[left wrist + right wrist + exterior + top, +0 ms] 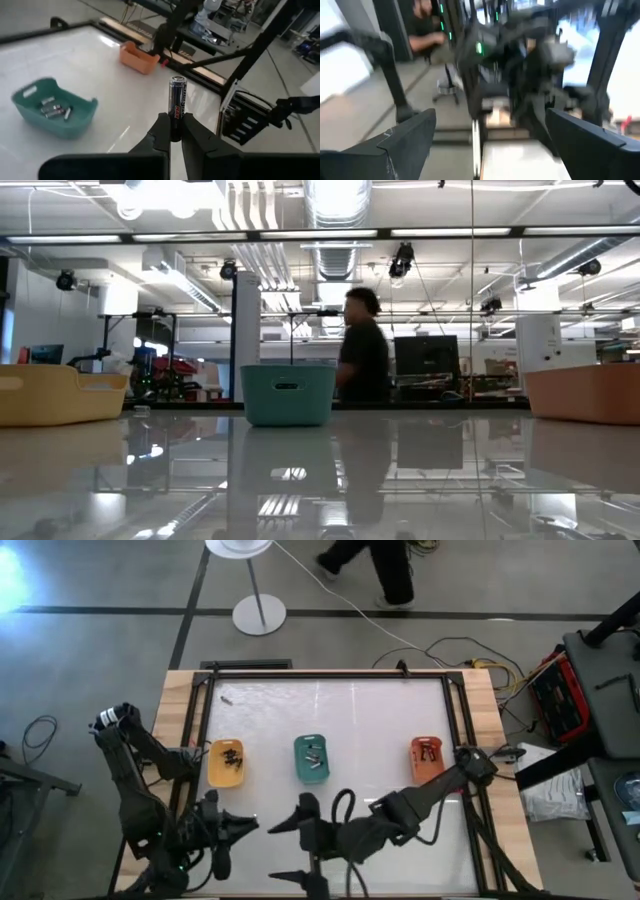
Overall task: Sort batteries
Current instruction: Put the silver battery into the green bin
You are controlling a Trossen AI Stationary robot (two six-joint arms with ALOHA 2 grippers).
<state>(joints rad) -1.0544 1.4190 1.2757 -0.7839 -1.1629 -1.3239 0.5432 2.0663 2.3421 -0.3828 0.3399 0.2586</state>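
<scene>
The battery (pixel 177 102) is standing upright between the fingers of the left gripper (pixel 173 131), which is squeezing its bottom end. It looks small, light, hard and slippery, so holding its round side seems best. The right gripper (pixel 292 850) is moving beside it, fingers spread wide.

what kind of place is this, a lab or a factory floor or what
Most likely a robotics lab or workshop. The low view shows exposed ceiling ducts and strip lights, with monitors on benches behind the table. A person walks past, and cables trail across the floor.
</scene>
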